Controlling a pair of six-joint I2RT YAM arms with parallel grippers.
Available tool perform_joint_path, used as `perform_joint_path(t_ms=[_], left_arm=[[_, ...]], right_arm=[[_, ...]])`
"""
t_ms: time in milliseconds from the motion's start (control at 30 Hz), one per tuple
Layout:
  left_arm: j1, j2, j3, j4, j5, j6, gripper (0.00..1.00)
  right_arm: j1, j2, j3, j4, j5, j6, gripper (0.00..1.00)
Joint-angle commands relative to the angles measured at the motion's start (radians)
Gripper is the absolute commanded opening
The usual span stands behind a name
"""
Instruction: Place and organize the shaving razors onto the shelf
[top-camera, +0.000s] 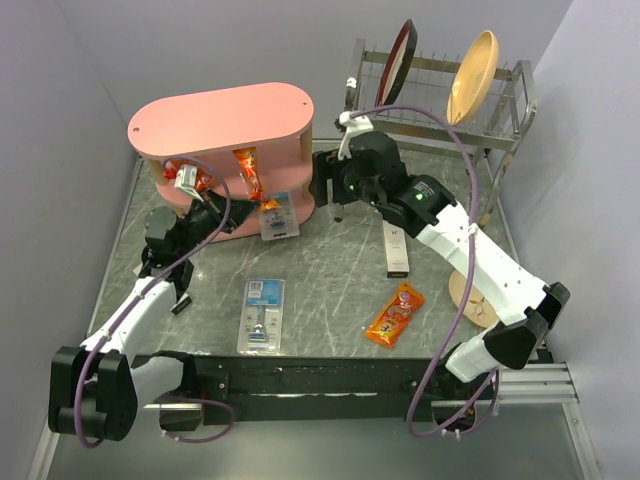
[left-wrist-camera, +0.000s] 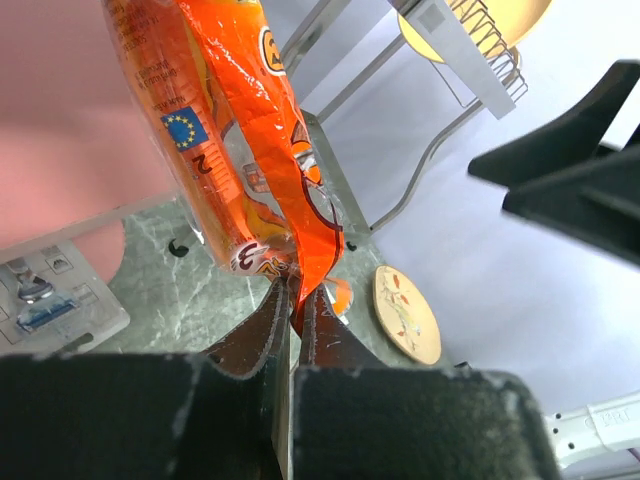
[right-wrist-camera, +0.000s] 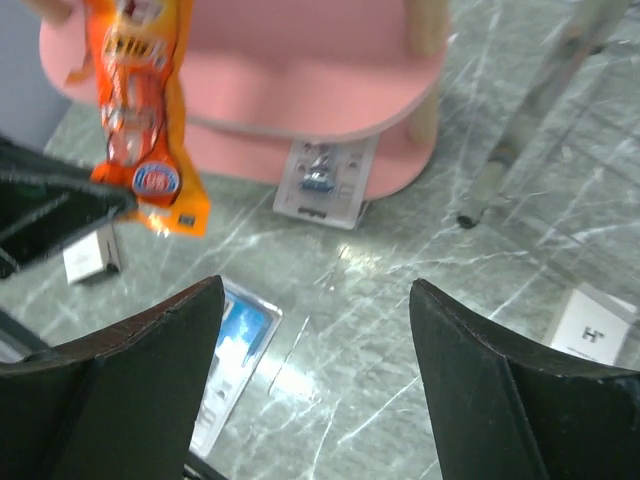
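One shaving razor pack lies flat on the table in front of the pink shelf. A second razor pack lies on the lowest board of the shelf, partly out over its front edge, and shows as razor pack and razor pack. My left gripper is shut on the lower end of an orange snack packet, which it holds up beside the shelf. My right gripper hangs open and empty over the table, right of the shelf, with the front razor pack below its left finger.
A metal dish rack with plates stands at the back right. A white-and-black box, an orange snack packet and a round coaster lie on the table to the right. More orange packets sit in the shelf.
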Motion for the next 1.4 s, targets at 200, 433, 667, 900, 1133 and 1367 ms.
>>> perform_joint_path(t_ms=[200,433,667,900,1133,1367], left_arm=[[0.008,-0.005,0.007,0.021,-0.066,-0.066,0.01],[0.047,0.021,0.018,0.010,-0.092,-0.067,0.01],[0.048,0.086,0.049,0.003,-0.087,-0.073,0.04],[0.048,0.127,0.067,0.018,-0.101,-0.084,0.04],[0.050,0.144,0.090,-0.014,-0.095,-0.075,0.06],[0.050,0.185,0.121,-0.005,-0.084,-0.093,0.07]], right_arm=[[-0.041,0.053,-0.034,0.031,-0.330,-0.071,0.82],[-0.147,0.118,-0.097,0.197,-0.769,0.033,0.76],[-0.153,0.155,-0.162,0.430,-0.869,0.195,0.75],[-0.161,0.233,-0.182,0.639,-0.901,0.441,0.75],[-0.155,0.316,-0.156,0.593,-0.809,0.605,0.70],[-0.150,0.373,-0.134,0.633,-0.773,0.745,0.66]])
